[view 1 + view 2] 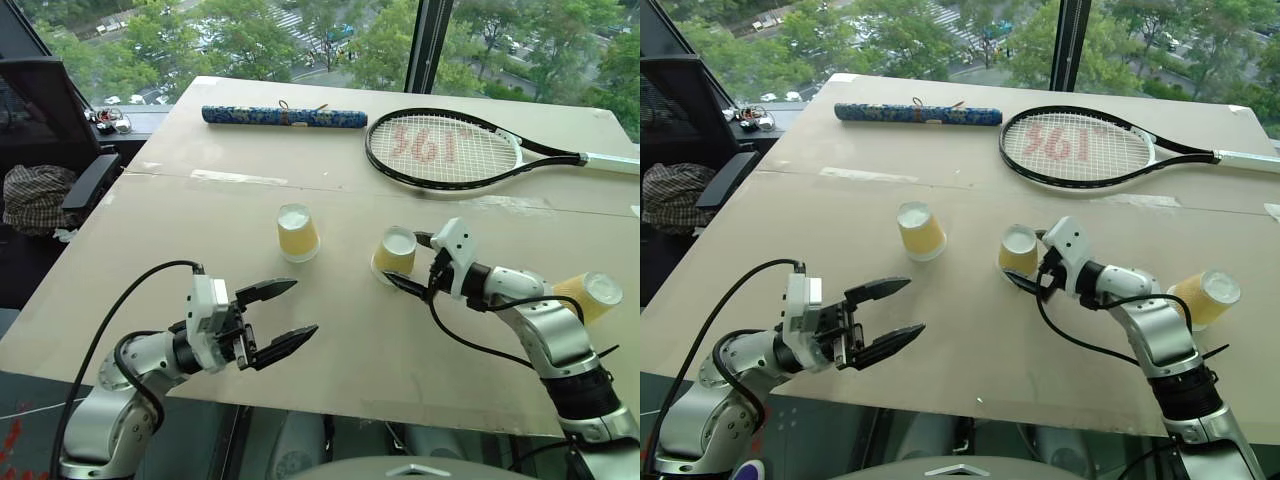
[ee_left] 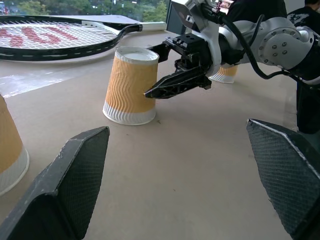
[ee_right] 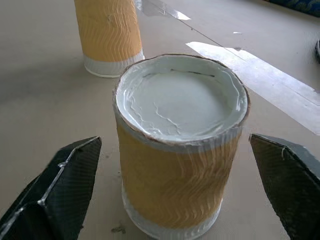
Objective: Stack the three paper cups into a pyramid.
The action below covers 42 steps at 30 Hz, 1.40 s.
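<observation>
Spreading under everything is my pale surface [image 1: 330,330], two boards butted together with a seam running across. Toward twelve o'clock lies a black tennis racket [image 1: 450,150] with red lettering on its strings, its handle reaching off toward three o'clock. At about eleven o'clock, beside the racket head, rests a long blue patterned tube [image 1: 285,117]. Past the surface edge at nine o'clock stands a dark chair [image 1: 60,130] with a checked cloth on it.

My left claw [image 1: 285,318] hovers near seven o'clock, over the near part of the surface, its fingers spread wide and holding nothing. My right claw [image 1: 408,262] sits near the centre, fingers wide, one on each side of the middle cup, not pressed against its wall.

All three paper cups stand upside down, white bases up, each apart from the others, none stacked. The left cup [image 1: 297,233] is just beyond my left claw. The middle cup [image 3: 180,145] stands between my right fingers. The right cup [image 1: 590,295] sits at three o'clock, behind my right forearm.
</observation>
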{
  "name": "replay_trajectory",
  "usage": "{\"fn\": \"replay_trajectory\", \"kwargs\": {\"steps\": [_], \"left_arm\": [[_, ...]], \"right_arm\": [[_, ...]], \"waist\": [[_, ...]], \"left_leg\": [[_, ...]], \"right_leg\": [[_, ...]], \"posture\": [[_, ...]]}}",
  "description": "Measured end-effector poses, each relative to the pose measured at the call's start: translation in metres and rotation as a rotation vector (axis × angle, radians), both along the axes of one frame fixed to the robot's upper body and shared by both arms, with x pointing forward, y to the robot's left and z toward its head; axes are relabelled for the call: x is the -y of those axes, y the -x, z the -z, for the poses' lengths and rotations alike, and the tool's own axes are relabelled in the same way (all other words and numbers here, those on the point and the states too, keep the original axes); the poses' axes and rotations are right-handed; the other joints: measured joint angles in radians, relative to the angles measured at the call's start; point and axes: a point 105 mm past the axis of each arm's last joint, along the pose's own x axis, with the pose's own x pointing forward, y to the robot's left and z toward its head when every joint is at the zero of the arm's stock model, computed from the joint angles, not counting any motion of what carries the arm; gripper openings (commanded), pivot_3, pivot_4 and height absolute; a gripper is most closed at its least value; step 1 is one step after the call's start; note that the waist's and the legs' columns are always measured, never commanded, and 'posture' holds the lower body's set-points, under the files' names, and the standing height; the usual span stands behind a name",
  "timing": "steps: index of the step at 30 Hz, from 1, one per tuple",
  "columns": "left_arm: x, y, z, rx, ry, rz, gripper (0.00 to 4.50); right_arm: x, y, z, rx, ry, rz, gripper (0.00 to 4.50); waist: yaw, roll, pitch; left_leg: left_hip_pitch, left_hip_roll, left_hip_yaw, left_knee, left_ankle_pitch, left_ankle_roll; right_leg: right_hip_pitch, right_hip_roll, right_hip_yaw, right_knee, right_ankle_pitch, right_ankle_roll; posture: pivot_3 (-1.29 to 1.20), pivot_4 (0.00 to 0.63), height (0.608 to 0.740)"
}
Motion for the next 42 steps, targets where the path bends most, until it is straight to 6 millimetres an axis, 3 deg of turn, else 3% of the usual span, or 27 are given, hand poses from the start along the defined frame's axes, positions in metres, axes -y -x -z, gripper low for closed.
{"fn": "replay_trajectory", "kwargs": {"steps": [6,9,11,14,19,31,34,37,42], "left_arm": [[0.002,-0.002,-0.001,-0.002,0.006,0.002,4.50],[0.006,-0.004,-0.003,0.006,0.013,0.024,4.50],[0.013,-0.006,-0.006,0.011,0.031,0.061,4.50],[0.017,-0.010,-0.006,0.000,0.045,0.092,4.50],[0.025,-0.009,-0.009,0.004,0.054,0.177,4.50],[0.029,-0.008,-0.011,-0.009,0.049,0.247,4.50],[0.029,-0.008,-0.011,-0.012,0.048,0.247,4.50],[0.028,-0.007,-0.010,-0.018,0.048,0.245,4.50],[0.028,-0.007,-0.010,-0.019,0.048,0.242,4.50]], "right_arm": [[0.049,0.019,-0.051,0.140,-0.068,0.098,4.45],[0.081,0.023,-0.066,0.181,-0.083,0.226,4.45],[0.127,0.026,-0.062,0.190,0.001,0.446,4.45],[0.181,0.040,-0.038,0.121,0.145,0.679,4.45],[0.210,0.062,-0.016,0.028,0.169,0.831,4.45],[0.217,0.064,0.000,-0.084,-0.030,1.004,4.45],[0.216,0.066,0.004,-0.113,-0.049,1.008,3.69],[0.215,0.068,0.007,-0.129,-0.062,1.014,2.22],[0.207,0.065,0.001,-0.118,-0.086,0.950,2.11]], "waist": [[0.001,0.000,0.000],[0.002,0.000,0.000],[0.009,0.000,0.000],[0.017,0.000,0.000],[0.001,0.001,-0.001],[-0.003,0.001,-0.001],[-0.002,0.001,-0.001],[-0.003,0.001,-0.001],[-0.003,0.002,-0.001]], "left_leg": [[0.000,0.000,0.000,0.000,0.000,0.000],[0.001,-0.001,0.000,0.000,0.000,0.000],[0.001,-0.002,0.000,0.000,0.000,0.000],[0.001,-0.002,0.000,0.000,0.000,0.000],[0.003,-0.001,0.000,0.000,0.000,0.000],[0.002,-0.002,0.000,0.000,0.000,0.000],[0.002,-0.002,0.000,0.000,0.000,0.000],[0.002,-0.002,0.000,0.000,0.000,0.000],[0.002,-0.002,0.000,0.000,0.000,0.000]], "right_leg": [[0.000,0.000,0.000,0.000,0.000,0.000],[0.001,0.000,0.000,0.001,0.000,0.000],[0.001,0.000,0.000,0.000,0.000,0.000],[0.001,0.000,0.001,0.000,0.000,0.000],[0.001,0.001,0.003,0.002,0.000,0.001],[0.001,0.001,0.003,0.001,0.000,0.001],[0.001,0.001,0.003,0.001,0.000,0.001],[0.001,0.001,0.003,0.001,0.000,0.001],[0.001,0.001,0.003,0.001,0.000,0.001]], "posture": [[0.00,0.150,0.740],[0.00,0.150,0.740],[0.00,0.150,0.740],[0.00,0.150,0.740],[0.00,0.150,0.740],[0.00,0.150,0.740],[0.00,0.150,0.740],[0.00,0.150,0.740],[0.00,0.150,0.740]]}}
